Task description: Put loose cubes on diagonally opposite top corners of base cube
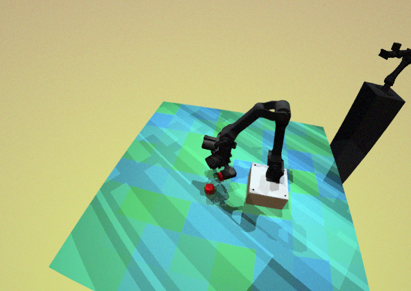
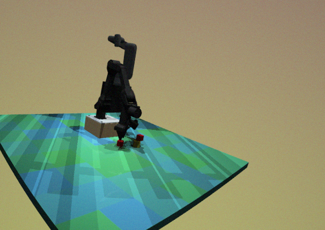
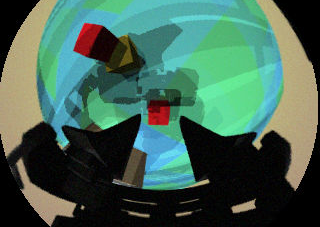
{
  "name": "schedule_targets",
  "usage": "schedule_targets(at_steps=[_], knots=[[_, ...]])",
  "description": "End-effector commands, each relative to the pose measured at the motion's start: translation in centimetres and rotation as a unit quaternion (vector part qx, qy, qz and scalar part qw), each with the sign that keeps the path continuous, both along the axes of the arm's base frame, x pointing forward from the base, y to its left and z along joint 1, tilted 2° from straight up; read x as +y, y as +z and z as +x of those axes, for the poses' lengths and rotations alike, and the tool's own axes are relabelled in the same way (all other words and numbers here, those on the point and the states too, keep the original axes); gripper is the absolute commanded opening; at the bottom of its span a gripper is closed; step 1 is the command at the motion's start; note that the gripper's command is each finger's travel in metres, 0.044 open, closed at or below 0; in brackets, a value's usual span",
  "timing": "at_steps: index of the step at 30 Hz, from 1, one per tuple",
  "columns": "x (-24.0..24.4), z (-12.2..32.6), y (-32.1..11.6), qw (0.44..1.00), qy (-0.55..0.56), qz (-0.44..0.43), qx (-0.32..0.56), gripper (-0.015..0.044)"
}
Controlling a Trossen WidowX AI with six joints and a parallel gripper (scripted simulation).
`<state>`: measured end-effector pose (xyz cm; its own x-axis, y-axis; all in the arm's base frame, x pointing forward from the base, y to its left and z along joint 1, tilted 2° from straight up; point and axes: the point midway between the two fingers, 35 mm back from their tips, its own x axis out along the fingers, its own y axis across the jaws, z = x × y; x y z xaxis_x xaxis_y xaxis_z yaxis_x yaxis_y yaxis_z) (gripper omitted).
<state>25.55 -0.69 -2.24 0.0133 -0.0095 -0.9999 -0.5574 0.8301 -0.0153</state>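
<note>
One red cube [image 1: 209,188] [image 2: 139,137] [image 3: 89,39] sits on a top corner of the yellow base cube [image 2: 136,143] [image 3: 122,54], overhanging it. The other red cube [image 1: 220,176] [image 2: 120,142] [image 3: 159,112] lies on the patterned floor close beside the base cube, on the side towards the arm's pedestal. My gripper [image 1: 223,175] [image 2: 121,137] [image 3: 160,118] points down right over this floor cube. Its fingers are open, with the tips just above the cube on either side, and nothing is held.
The arm stands on a white-topped tan pedestal [image 1: 265,189] [image 2: 101,129] [image 3: 135,167] close behind the cubes. A tall black pillar [image 1: 361,128] with a second jointed arm on it stands off the floor's right edge. The patterned floor [image 1: 166,234] [image 2: 131,185] ends at straight edges.
</note>
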Motion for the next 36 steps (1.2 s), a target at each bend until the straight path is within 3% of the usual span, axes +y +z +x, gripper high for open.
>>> schedule_targets(at_steps=[1, 15, 21, 36], knots=[[-0.1, -0.4, -1.1, 1.000, 0.002, -0.001, 0.009, 0.0265], [-0.1, -0.5, -2.9, 1.000, 0.002, -0.001, 0.009, 0.0265], [-0.1, -0.5, -2.9, 1.000, 0.002, -0.001, 0.009, 0.0108], [-0.1, 0.1, 0.1, 1.000, 0.002, -0.001, 0.009, 0.0105]])
